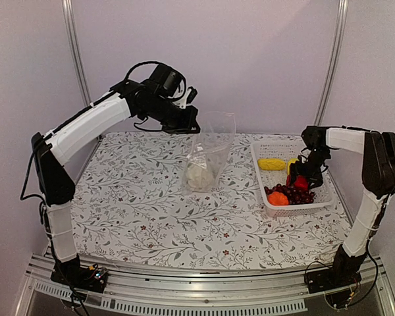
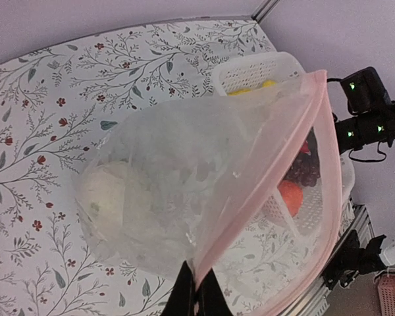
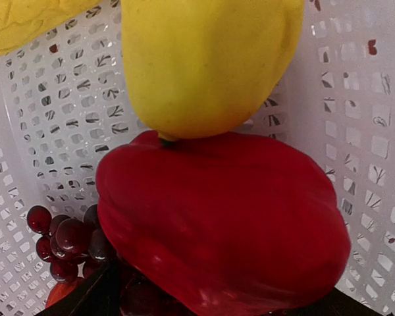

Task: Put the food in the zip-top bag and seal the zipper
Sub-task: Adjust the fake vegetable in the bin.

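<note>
Top external view: left gripper (image 1: 186, 125) raised at 11 o'clock of zip-top bag (image 1: 212, 146), fingers (image 2: 196, 297) pressed together, pinching pink mouth rim (image 2: 210, 247); bag upright at table (image 1: 138, 204) centre, mouth gaping, cream-white lumpy one (image 1: 199, 176) at its bottom; white basket (image 1: 266, 148) at 3 o'clock of bag holds yellow long one (image 1: 271, 164), small yellow round (image 3: 210, 59), red one (image 1: 301, 184), orange ball (image 1: 278, 199), grape bunch (image 1: 297, 195); right gripper (image 1: 301, 175) down in basket, fingers spread either side of red one; contact unclear.

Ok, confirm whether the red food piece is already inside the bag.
No, the red piece lies in the white basket beside the grapes.
</note>
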